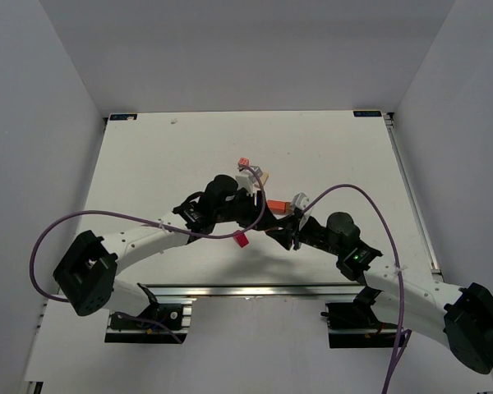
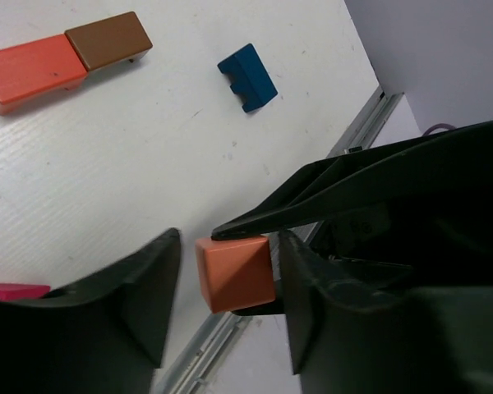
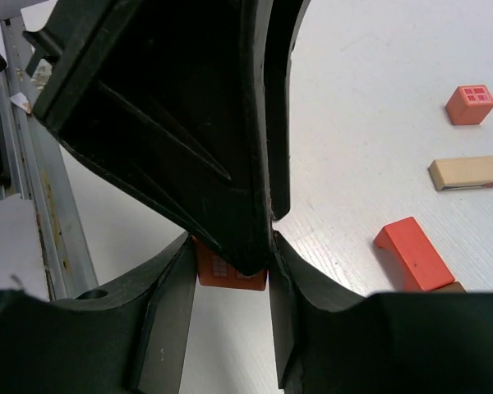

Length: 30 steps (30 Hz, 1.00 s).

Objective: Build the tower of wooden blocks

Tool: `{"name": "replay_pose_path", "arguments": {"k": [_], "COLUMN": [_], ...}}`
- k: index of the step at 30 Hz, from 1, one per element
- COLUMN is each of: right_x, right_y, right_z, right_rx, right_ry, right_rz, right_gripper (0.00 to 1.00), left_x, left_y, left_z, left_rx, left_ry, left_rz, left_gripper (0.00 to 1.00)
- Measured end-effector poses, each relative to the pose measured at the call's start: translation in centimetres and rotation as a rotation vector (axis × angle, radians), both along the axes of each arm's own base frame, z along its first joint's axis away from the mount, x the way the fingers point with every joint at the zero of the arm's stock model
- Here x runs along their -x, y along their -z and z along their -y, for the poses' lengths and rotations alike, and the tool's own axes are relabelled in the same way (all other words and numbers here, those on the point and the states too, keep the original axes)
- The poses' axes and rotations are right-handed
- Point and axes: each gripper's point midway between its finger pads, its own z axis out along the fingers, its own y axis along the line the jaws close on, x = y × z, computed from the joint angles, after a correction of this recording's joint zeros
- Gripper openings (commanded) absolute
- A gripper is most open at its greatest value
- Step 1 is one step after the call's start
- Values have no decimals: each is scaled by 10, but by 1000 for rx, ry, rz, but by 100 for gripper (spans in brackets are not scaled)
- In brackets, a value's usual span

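Right end effector (image 3: 230,275): clamped on orange cube (image 2: 234,275), near the counter's (image 2: 107,164) middle.
Left end effector (image 2: 223,283): part open around same cube.
Progress: no stack visible; orange-red bar (image 2: 33,70), brown block (image 2: 108,39) and blue block (image 2: 246,76) lie loose.

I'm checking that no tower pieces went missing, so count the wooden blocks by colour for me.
Orange-red bar: 1
Brown block: 1
Blue block: 1
Magenta-red block: 1
Tan bar: 1
Salmon cube: 1
Orange cube: 1
Total: 7
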Motion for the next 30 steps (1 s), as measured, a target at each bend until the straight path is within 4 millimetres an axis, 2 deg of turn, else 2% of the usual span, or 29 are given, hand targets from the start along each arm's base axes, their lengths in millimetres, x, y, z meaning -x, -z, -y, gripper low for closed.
{"name": "replay_pose_path", "arguments": {"k": [2, 5, 6, 11, 12, 14, 15, 17, 18, 19, 25, 30], "right_x": [-2, -5, -6, -8, -9, -9, -10, -12, -13, -13, -10, -15], "right_y": [-2, -3, -3, -3, -3, -4, -5, -6, -6, -5, -5, 8], "right_z": [1, 2, 2, 3, 3, 4, 4, 5, 6, 6, 11, 42], "right_rx": [-3, -5, -5, -3, -3, -5, -8, -13, -12, -8, 14, 53], "right_ry": [10, 29, 33, 56, 59, 66, 70, 90, 99, 108, 159, 352], "right_rz": [5, 13, 14, 15, 16, 18, 19, 5, -13, -38, -176, -295], "right_gripper": [26, 26, 26, 27, 31, 43, 53, 65, 79, 88, 89, 89], "left_x": [2, 3, 3, 3, 2, 2, 1, 1, 1, 1, -14, -31], "left_y": [-2, -4, -4, -4, -5, -6, -8, -9, -12, -14, -27, -22], "left_z": [2, 4, 5, 5, 5, 5, 6, 7, 8, 9, 18, 18], "left_rx": [-7, -12, -14, -28, -29, -29, -28, -31, -32, -35, -81, -153], "left_ry": [4, 4, 2, -3, -4, -2, -1, 11, 21, 34, 115, 164], "left_rz": [7, 12, 15, 24, 25, 32, 38, 55, 71, 87, 269, 407], "left_gripper": [47, 38, 29, 5, 0, 0, 0, 0, 0, 0, 0, 0]}}
